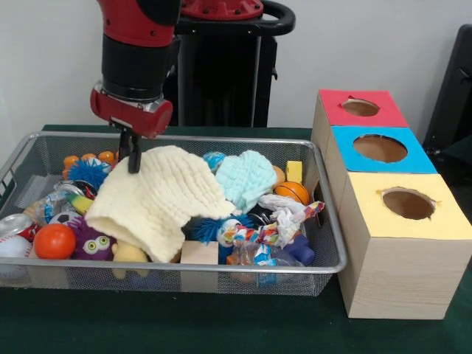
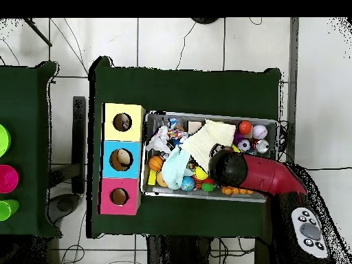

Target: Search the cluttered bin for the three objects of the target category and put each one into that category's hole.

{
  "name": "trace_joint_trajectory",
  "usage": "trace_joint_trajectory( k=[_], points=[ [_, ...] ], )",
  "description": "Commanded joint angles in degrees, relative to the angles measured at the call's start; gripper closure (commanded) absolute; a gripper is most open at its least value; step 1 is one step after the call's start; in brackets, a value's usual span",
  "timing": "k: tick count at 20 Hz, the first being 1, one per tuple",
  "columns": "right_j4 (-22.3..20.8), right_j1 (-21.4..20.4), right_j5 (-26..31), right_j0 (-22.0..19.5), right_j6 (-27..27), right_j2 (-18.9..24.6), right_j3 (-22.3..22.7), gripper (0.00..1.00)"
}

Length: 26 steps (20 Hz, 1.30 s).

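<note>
- Gripper (image 1: pixel 134 153) closed on the far corner of a cream knitted cloth (image 1: pixel 158 200), fingers pinched together; the corner is lifted, the rest drapes down over the toys
- Red and black arm (image 2: pixel 258 174) comes down over the left part of the wire bin (image 1: pixel 221 273) in the front view
- Light blue cloth (image 1: pixel 247 177) lies just right of the cream one, touching it
- Crumpled plastic wrapper (image 1: pixel 284 214), whitish with coloured print, sits at the bin's right end near the front; a second shiny wrapper (image 1: pixel 262 254) lies against the front wall below it; a third can't be made out
- Orange ball (image 1: pixel 54 240) and purple spiky toy (image 1: pixel 92 243) at front left, drink can (image 1: pixel 15 225) beside them
- Three boxes stand right of the bin, touching in a row: red (image 1: pixel 361 108), blue (image 1: pixel 380 150), yellow (image 1: pixel 407 205), each with a round hole on top
</note>
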Motion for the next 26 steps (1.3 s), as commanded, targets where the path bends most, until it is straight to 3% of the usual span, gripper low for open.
trace_joint_trajectory(
  k=[1,5,12,26],
  points=[
    [-4.61,-2.96,9.74,-3.90,-11.80,5.45,2.70,1.00],
    [-5.41,-3.86,9.98,-5.90,-12.46,6.54,3.85,1.00],
    [-9.15,-7.39,6.99,-10.75,-12.74,6.96,9.99,1.00],
    [-13.34,-11.36,8.02,-15.62,-12.20,8.85,13.54,1.00]
  ],
)
